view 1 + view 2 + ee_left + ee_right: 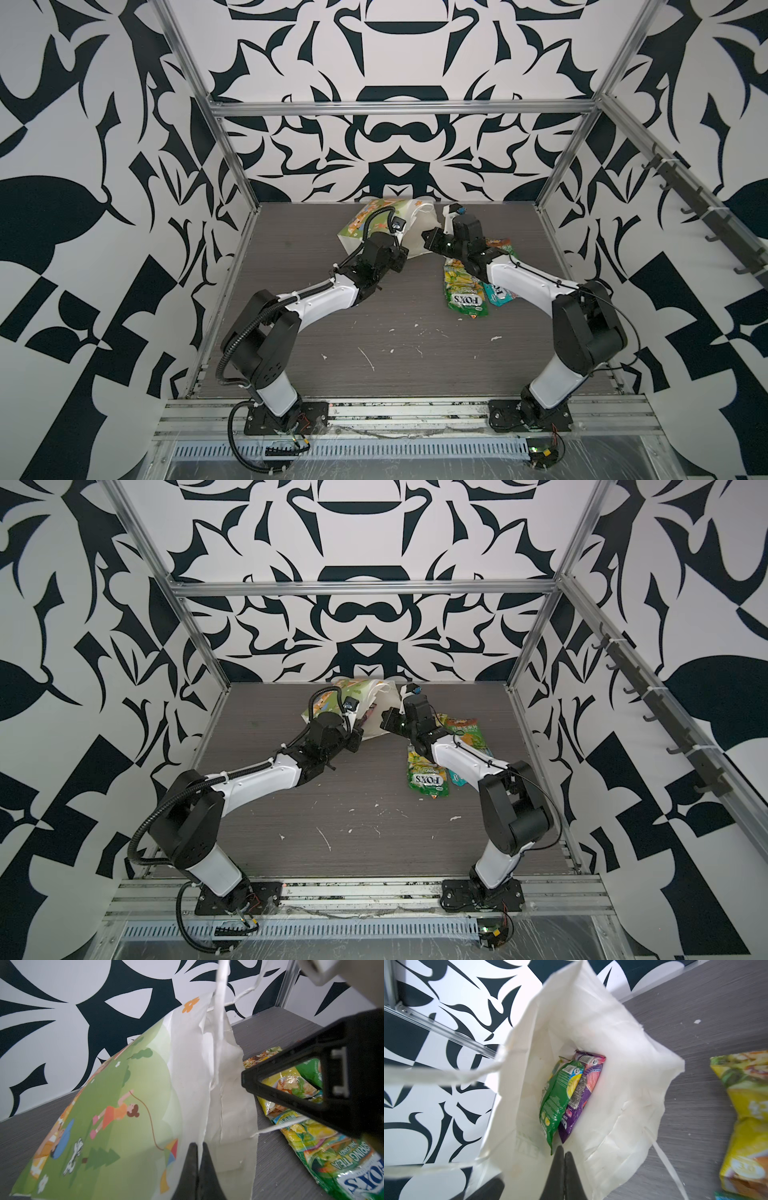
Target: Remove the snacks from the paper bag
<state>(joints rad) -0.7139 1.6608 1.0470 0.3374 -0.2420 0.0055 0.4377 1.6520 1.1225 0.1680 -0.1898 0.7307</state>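
Unloading partly done. We noted the left gripper (198, 1147) pinching the rim of the paper bag (104, 1105), far back on the table (374, 332). The right gripper (563, 1153), fingers pressed together, hung at its mouth. A green snack (558, 1097) and a purple snack (586, 1093) lay inside. Next, we judged: open, reach in, take the green one.

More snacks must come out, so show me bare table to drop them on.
Bare: the wide near table between left arm and right arm, nearer than the FOX'S packet; also the far-left corner beside the paper bag. Crowded: right of the bag, snacks under the right arm.
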